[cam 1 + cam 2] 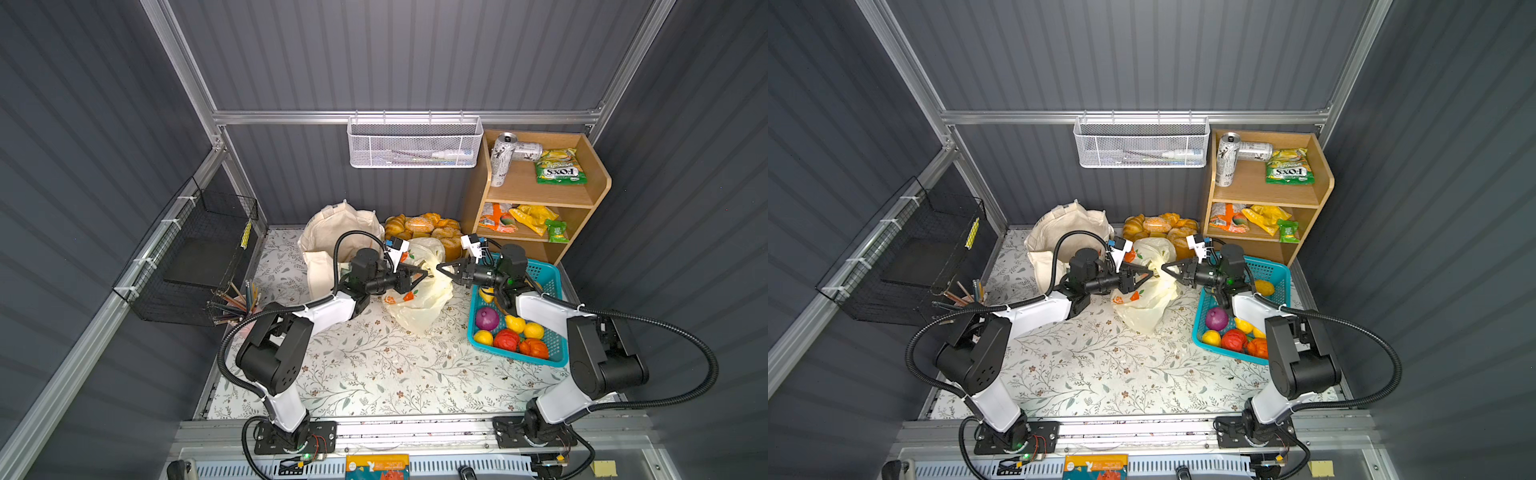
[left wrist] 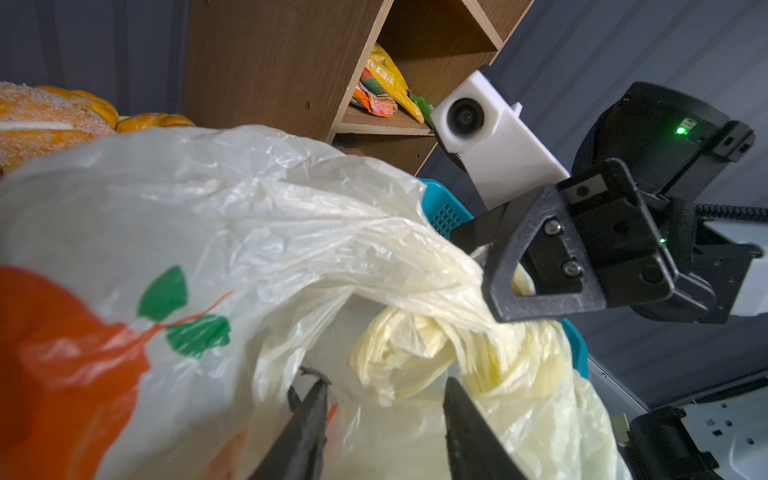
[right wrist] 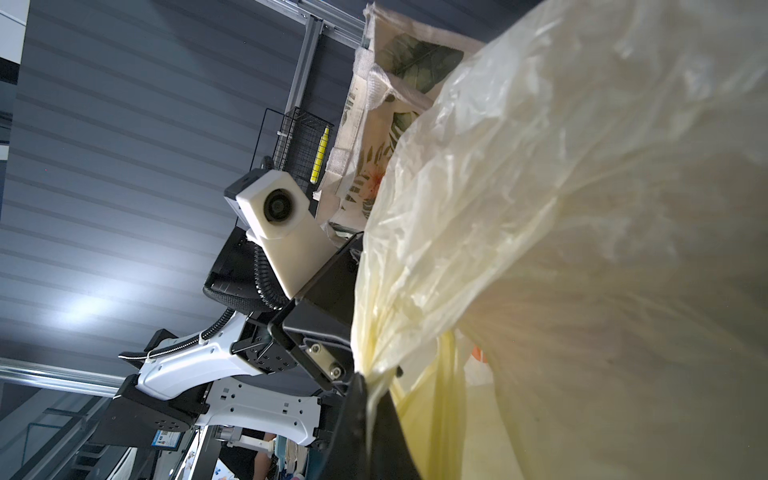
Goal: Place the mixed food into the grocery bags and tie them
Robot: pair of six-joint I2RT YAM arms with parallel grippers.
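The floral counter (image 1: 374, 374) carries a turquoise basket (image 1: 544, 274) with a purple onion (image 1: 487, 319) among other toy produce. Further back, the plastic bag (image 1: 419, 307) sits mid-counter between the two grippers. The right wrist view shows the right gripper (image 3: 368, 380) clamped on a bunched strip of the bag. The left wrist view shows the left gripper (image 2: 382, 380) with fingers parted before the twisted plastic. The canvas tote (image 1: 332, 232) stands behind.

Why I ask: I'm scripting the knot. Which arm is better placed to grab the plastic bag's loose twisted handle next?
Left, probably. The left tool is open with the twisted handle just ahead of it, while the right tool is shut on another part of the plastic bag.
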